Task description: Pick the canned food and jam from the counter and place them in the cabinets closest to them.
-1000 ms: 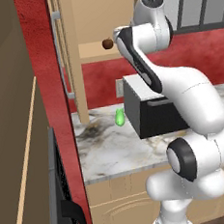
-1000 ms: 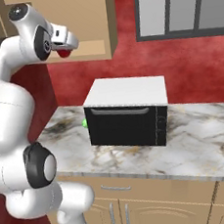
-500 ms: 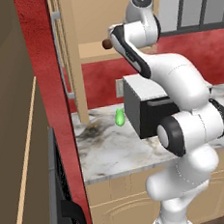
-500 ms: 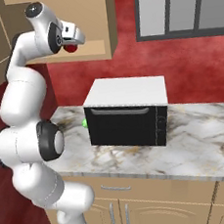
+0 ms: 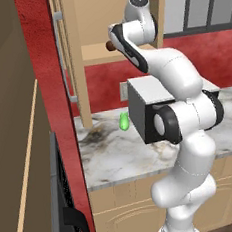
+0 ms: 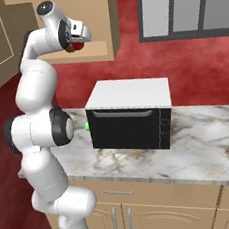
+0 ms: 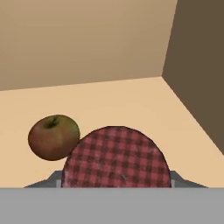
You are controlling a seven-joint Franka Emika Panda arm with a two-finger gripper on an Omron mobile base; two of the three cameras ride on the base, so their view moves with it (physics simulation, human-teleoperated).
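Note:
My gripper (image 6: 80, 41) is raised at the mouth of the open wall cabinet (image 5: 91, 20), shut on the jam (image 6: 78, 46). In the hand view the jam's dark-red checked top (image 7: 116, 159) sits between my fingertips, just above the wooden shelf (image 7: 131, 105). From the left base view a fruit (image 5: 110, 46) shows as a dark spot at the shelf's front edge. The marble counter (image 5: 111, 153) lies well below. The canned food is out of view.
A brown round fruit (image 7: 54, 137) rests on the shelf, touching the jam's left side in the hand view. The cabinet door (image 5: 71, 62) stands open on the left. A black microwave (image 6: 129, 117) and a small green oblong thing (image 5: 123, 121) sit on the counter.
The arm's upper links have swung more upright. The hand with the jam has edged slightly towards the cabinet. The grip is unchanged.

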